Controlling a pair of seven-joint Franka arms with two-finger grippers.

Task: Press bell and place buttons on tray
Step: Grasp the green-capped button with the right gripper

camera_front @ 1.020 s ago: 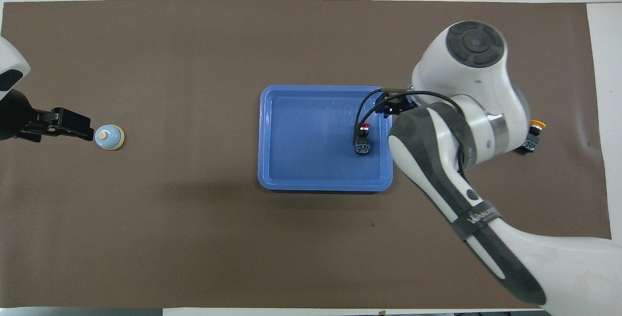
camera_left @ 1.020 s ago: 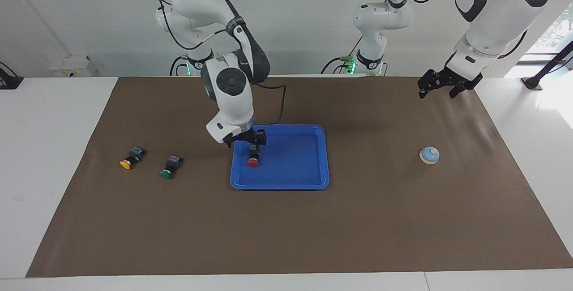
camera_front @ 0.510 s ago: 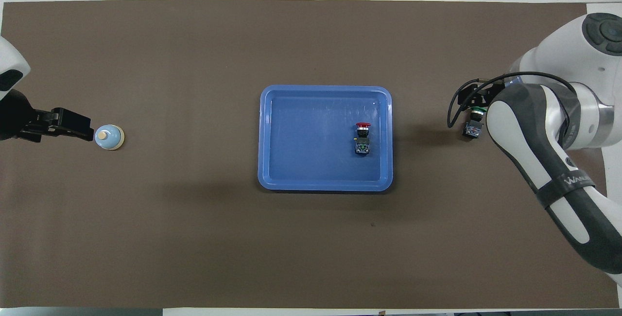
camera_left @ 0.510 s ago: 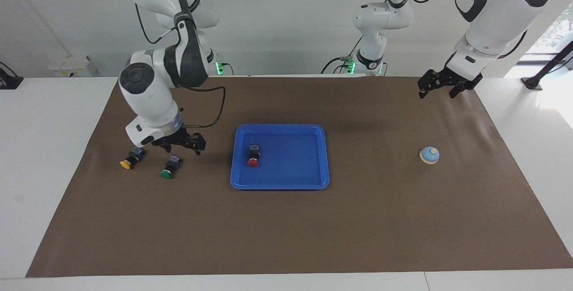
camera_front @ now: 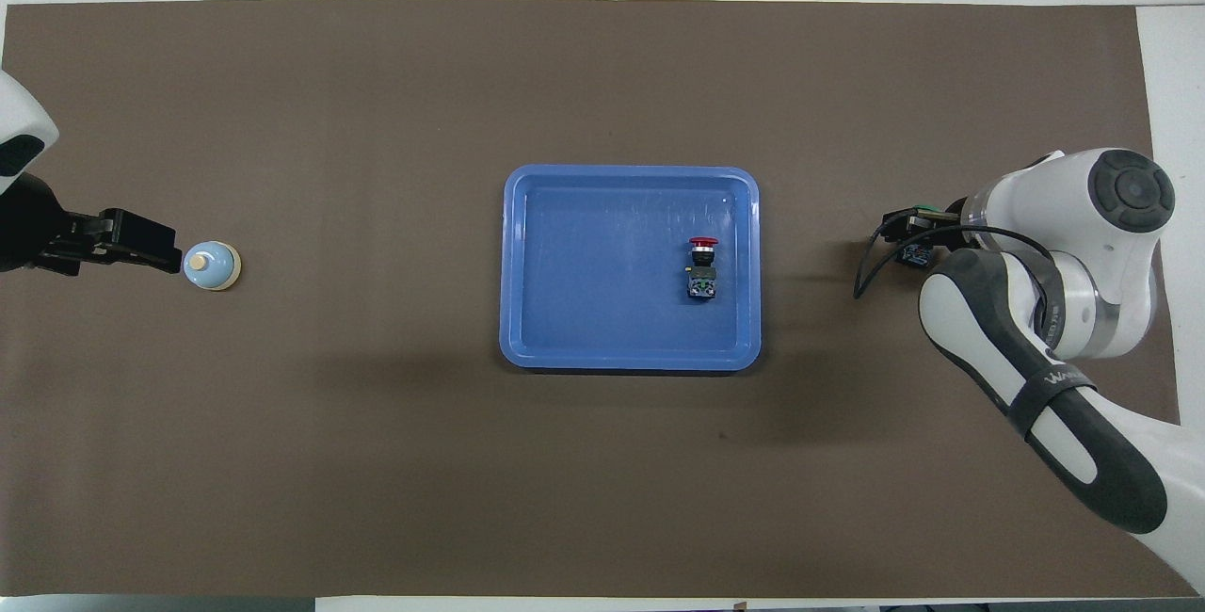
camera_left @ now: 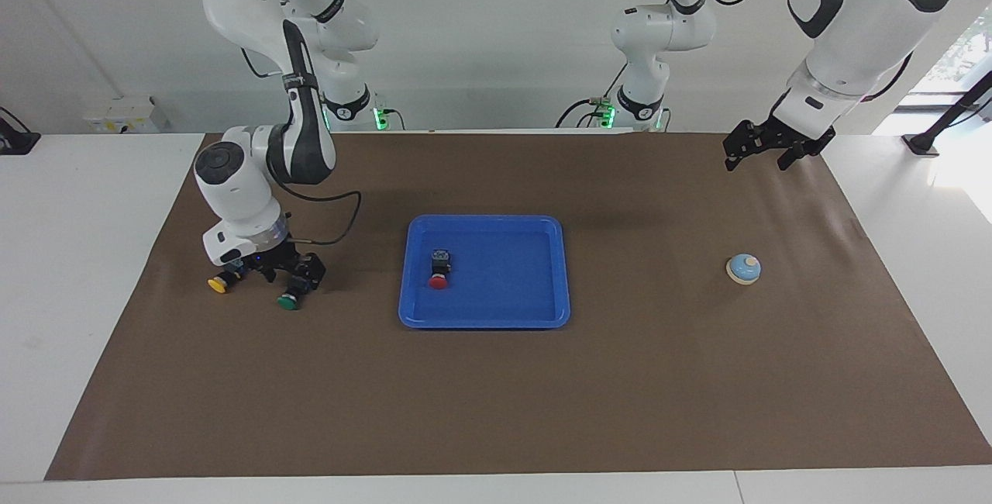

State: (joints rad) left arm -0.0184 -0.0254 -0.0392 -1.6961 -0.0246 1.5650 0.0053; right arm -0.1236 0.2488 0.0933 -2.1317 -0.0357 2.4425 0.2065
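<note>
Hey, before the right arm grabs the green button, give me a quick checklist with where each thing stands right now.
1. Right gripper down around the green button, jaws open: ok.
2. Green button gripped: not ok, not yet closed on it.
3. Yellow button apart from the gripper's fingers: cannot tell, it lies close beside them.
4. Tray has bare floor for more; red button already lies in it: ok.
5. Left gripper waits open in the air at the left arm's end, not touching the bell: ok.
</note>
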